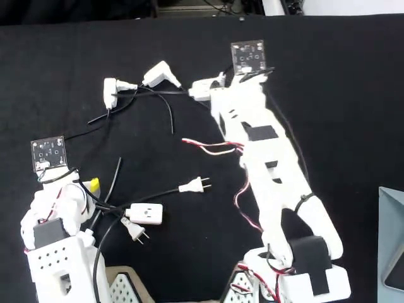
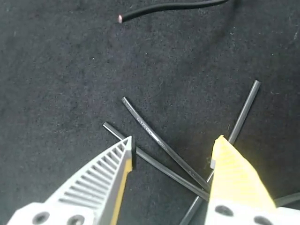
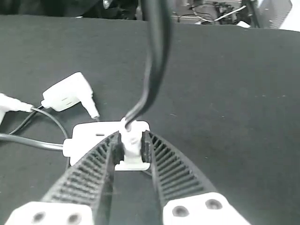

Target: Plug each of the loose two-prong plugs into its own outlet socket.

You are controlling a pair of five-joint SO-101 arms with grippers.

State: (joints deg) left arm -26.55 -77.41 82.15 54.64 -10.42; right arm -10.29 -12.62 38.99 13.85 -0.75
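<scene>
Right gripper [image 3: 131, 136] pinching white plug [image 3: 131, 149], left gripper [image 2: 174, 139] spread wide above cords [image 2: 152, 134]

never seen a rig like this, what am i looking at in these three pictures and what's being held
These are two small robot arms on a black table. One picture looks down from above; the other two come from cameras on each arm's wrist. The right gripper has its fingers shut on a white plug at a white socket block. The left gripper is open over black cables, holding nothing. A loose plug and a second socket lie between the arms.
</scene>
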